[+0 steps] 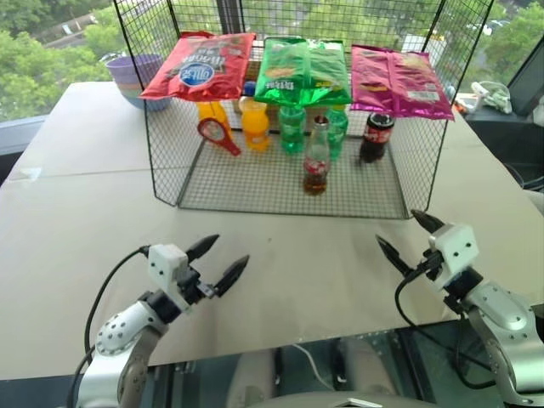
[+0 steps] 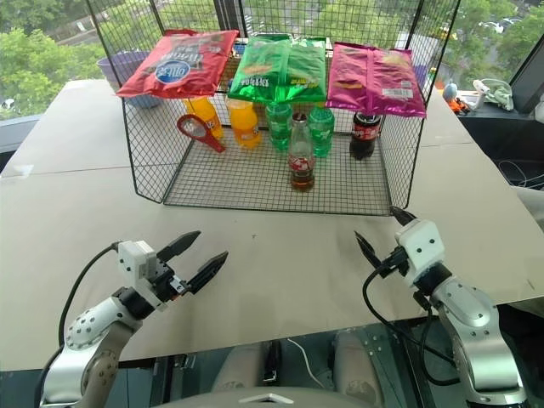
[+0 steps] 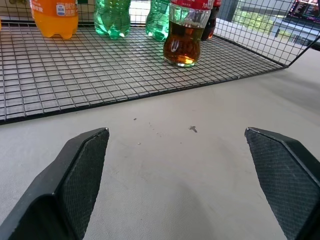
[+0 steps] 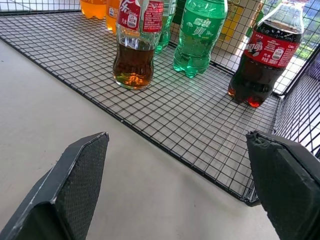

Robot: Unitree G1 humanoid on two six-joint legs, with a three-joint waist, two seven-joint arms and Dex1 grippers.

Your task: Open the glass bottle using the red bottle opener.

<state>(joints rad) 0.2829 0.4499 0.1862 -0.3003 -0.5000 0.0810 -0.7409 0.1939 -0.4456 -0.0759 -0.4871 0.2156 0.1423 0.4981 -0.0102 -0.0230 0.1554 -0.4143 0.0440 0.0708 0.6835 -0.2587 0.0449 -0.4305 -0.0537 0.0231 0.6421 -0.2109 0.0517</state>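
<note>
The glass bottle [image 1: 316,159] stands upright on the lower floor of a wire rack, near its front; dark cola fills its lower part [image 3: 181,44] [image 4: 133,57]. The red bottle opener [image 1: 217,134] leans inside the rack at the left, beside the orange bottles. My left gripper [image 1: 217,260] hovers open over the table, well short of the rack's front edge. My right gripper [image 1: 410,235] is open too, off the rack's right front corner. Both hold nothing.
The wire rack [image 1: 289,191] carries three snack bags on top: red [image 1: 198,65], green [image 1: 303,70], pink [image 1: 398,79]. Orange bottles [image 1: 254,125], green bottles [image 1: 292,127] and a dark cola bottle [image 1: 376,137] stand behind. A purple bowl [image 1: 134,76] sits far left.
</note>
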